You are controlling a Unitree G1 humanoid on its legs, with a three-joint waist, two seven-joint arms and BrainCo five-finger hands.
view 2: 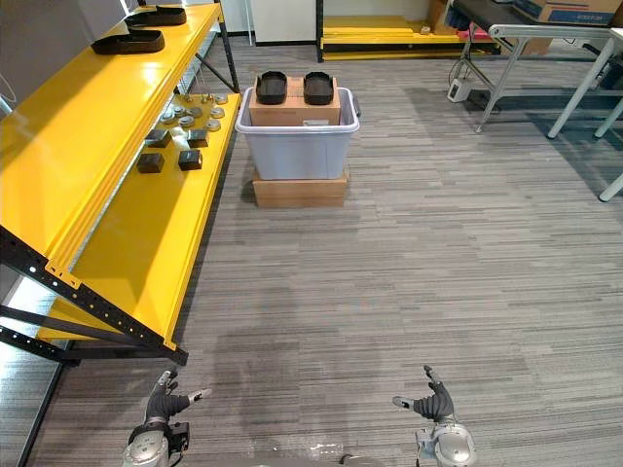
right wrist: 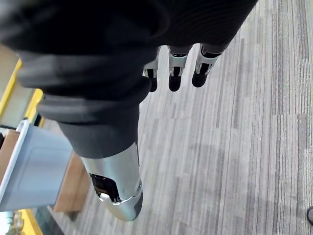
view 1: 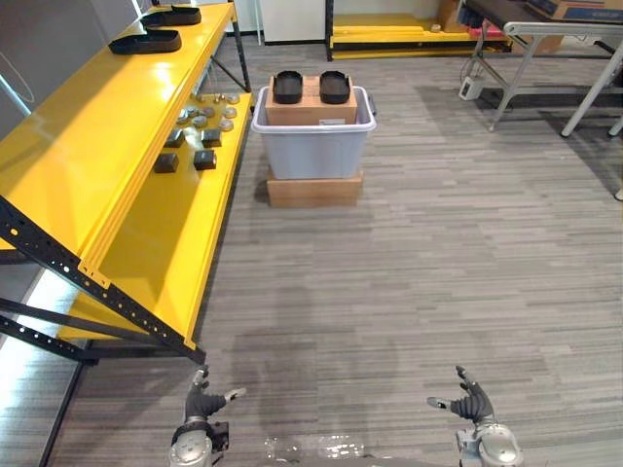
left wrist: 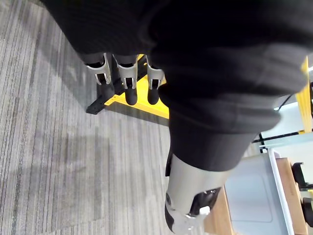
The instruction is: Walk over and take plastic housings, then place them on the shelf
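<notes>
Two black housings at the far left, is that right?

Yes. They lie on the top tier of the yellow shelf, at its far end, one behind the other.

And on the tier below?

Small dark blocks and round metal parts, gathered toward the far end.

Where is the left hand?

The left hand hangs low at the near edge of the head views, over the grey floor and just past the shelf's near corner. Its fingers are straight and loosely spread, thumb out to the side, with nothing in them.

What stands in the middle?

A grey bin on a wooden base, just beside the shelf's lower tier. A cardboard box sits in the bin and rises above its rim. Two more plastic housings lie side by side on top of that box, well apart from both hands.

The right hand?

The right hand is level with the left one, also over the floor. Its fingers are extended, the thumb points inward, and it holds nothing.

And far right?

Metal-legged tables at the far side of the room.
</notes>
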